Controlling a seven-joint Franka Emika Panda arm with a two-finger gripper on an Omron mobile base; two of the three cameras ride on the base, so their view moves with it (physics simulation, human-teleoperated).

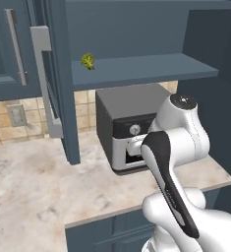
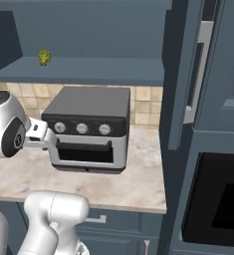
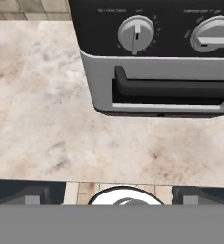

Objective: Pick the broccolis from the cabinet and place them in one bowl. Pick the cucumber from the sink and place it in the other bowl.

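Note:
One small yellow-green broccoli (image 1: pixel 88 61) (image 2: pixel 44 58) sits on the lower shelf of the open dark blue-grey cabinet (image 1: pixel 146 71) (image 2: pixel 98 69), near its left end. Both cabinet doors stand swung out toward me. My gripper (image 2: pixel 48 142) (image 3: pixel 113 195) hangs well below that shelf, in front of the toaster oven's left side, and points down at the counter. Its dark fingertips (image 3: pixel 35 193) stand wide apart, open, with nothing between them. The bowls, the cucumber and the sink are out of view.
A black and silver toaster oven (image 1: pixel 129 128) (image 2: pixel 88 129) (image 3: pixel 161 71) stands on the marble counter (image 1: pixel 38 182) (image 2: pixel 133 184) under the shelf. The open left door (image 1: pixel 58 88) and right door (image 2: pixel 180 74) jut out. A tall unit with a dark built-in oven (image 2: pixel 218 199) borders the counter's right end.

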